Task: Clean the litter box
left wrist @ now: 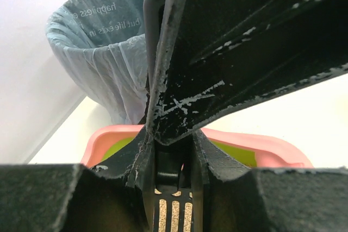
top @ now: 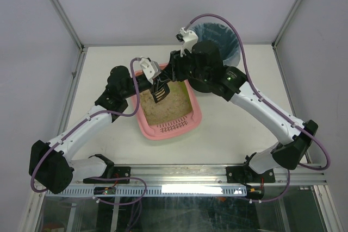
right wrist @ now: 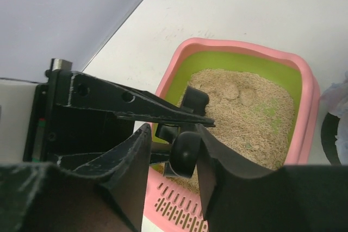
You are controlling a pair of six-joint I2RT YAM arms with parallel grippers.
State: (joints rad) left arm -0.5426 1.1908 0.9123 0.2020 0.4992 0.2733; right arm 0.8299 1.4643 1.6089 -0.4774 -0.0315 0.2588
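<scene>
At the near edge of the white table (top: 244, 139) the two arms rise from their bases and bend inward, meeting over the litter box (top: 142, 118). The box lies about mid-table, turned a little askew, with its slotted pink ledge (top: 175, 126) at the near end and beige litter (right wrist: 250, 112) spread inside the lime-green wall. Over the far half of the box, the left pincer (top: 157, 86) is pressed together on a small black slotted scoop (top: 159, 96), whose slots show low between its fingers (left wrist: 209, 161) in the left wrist view. Coming in from the other side, the right pincer (right wrist: 174, 139) is closing, with the scoop's rounded black handle end (right wrist: 186, 153) between its fingers. A gap shows on one side, and the handle sits close against the other finger; whether it touches is unclear. Beyond the box, at the table's far right, stands a round black bin lined with a blue bag (top: 231, 39), partly hidden by the right arm.
</scene>
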